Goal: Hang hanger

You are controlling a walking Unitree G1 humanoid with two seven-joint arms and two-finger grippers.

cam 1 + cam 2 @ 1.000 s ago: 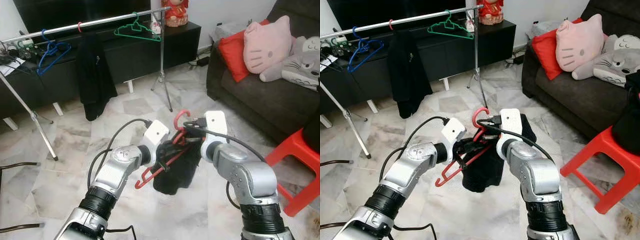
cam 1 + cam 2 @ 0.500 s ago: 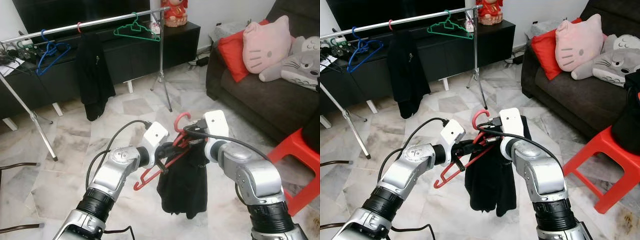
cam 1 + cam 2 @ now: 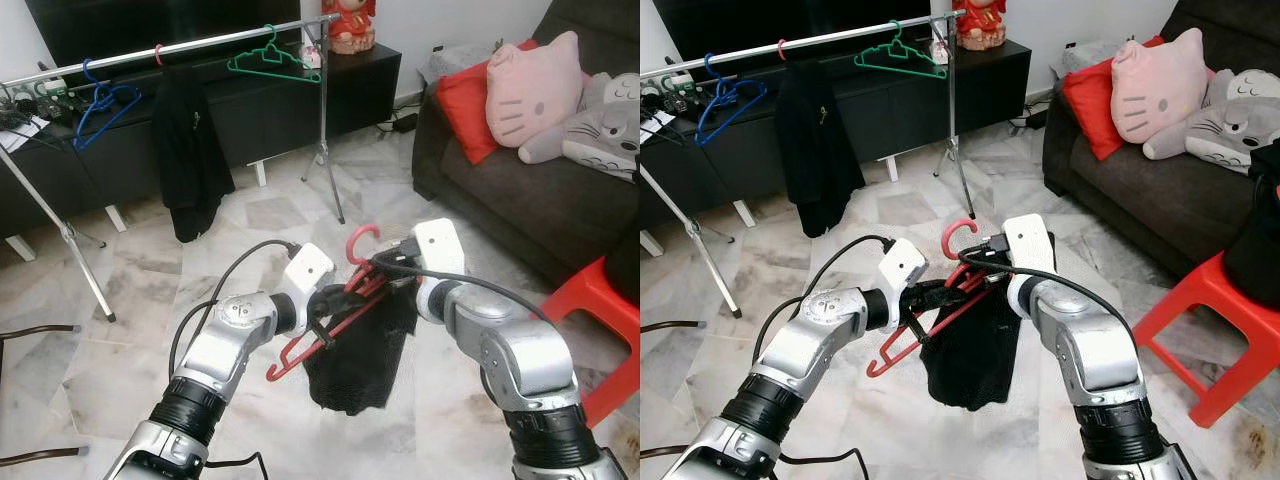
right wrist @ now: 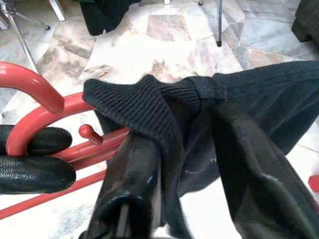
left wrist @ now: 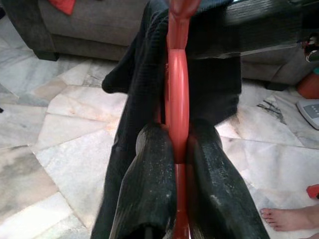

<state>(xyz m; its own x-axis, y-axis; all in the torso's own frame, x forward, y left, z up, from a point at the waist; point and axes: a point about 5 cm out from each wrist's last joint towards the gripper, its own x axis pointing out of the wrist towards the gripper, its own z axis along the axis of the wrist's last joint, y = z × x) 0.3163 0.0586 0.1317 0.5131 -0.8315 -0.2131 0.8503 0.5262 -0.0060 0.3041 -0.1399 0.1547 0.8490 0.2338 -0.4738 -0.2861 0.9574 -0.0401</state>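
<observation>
**Dressing the hanger, rail yet to come**

I have the red hanger [image 3: 330, 325] in the lower middle of the head view, held out over the marble floor [image 3: 140, 330]. My left gripper [image 5: 177, 149] is pinched tight on the hanger's bar; in the wrist view both black fingers [image 5: 149, 189] press against the red plastic with no gap. My right gripper [image 4: 189, 164] has its fingers spread open at the black garment [image 3: 360, 355], which is draped over the hanger's right end and hangs bunched below it.

I judge that I am in the step of getting the cloth onto the hanger, not yet hanging it. The garment looks gathered at one shoulder only, so the next move calls for the right gripper to draw the cloth along the arm while the left holds steady.

The rail [image 3: 180, 45] runs across the upper left of the frame, well apart from me, with a green hanger [image 3: 272, 60], blue hangers [image 3: 100, 105] and a dark coat [image 3: 190, 150] on it. I will need to walk there and lift the hook [image 3: 358, 240] over it.
</observation>
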